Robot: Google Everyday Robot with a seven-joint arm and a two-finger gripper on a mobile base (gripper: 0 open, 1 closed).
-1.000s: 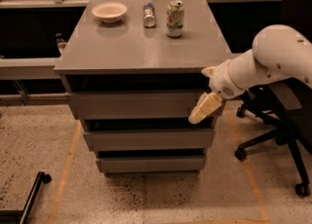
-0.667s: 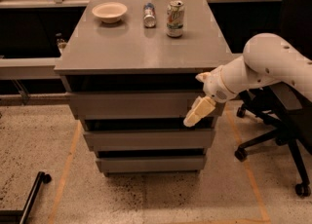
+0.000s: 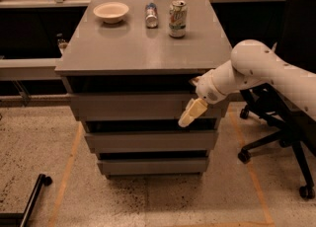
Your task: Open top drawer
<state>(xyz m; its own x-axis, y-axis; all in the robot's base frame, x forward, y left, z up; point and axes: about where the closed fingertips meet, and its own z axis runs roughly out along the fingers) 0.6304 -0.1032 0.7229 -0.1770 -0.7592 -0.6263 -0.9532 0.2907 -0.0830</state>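
Note:
A grey cabinet has three stacked drawer fronts. The top drawer is the widest, a flat grey panel with no handle, and it juts out a little beyond the two below. My gripper, cream-coloured at the end of the white arm, is at the right part of that front, pointing down and left near its lower edge. I cannot tell whether it touches the panel.
On the cabinet top are a white bowl, a small can and a drink can. A black office chair stands right of the cabinet, behind my arm. A black bar lies on the floor at lower left.
My gripper has moved a little to the left across the top drawer's front, and the arm has followed. The drawers have not visibly moved.

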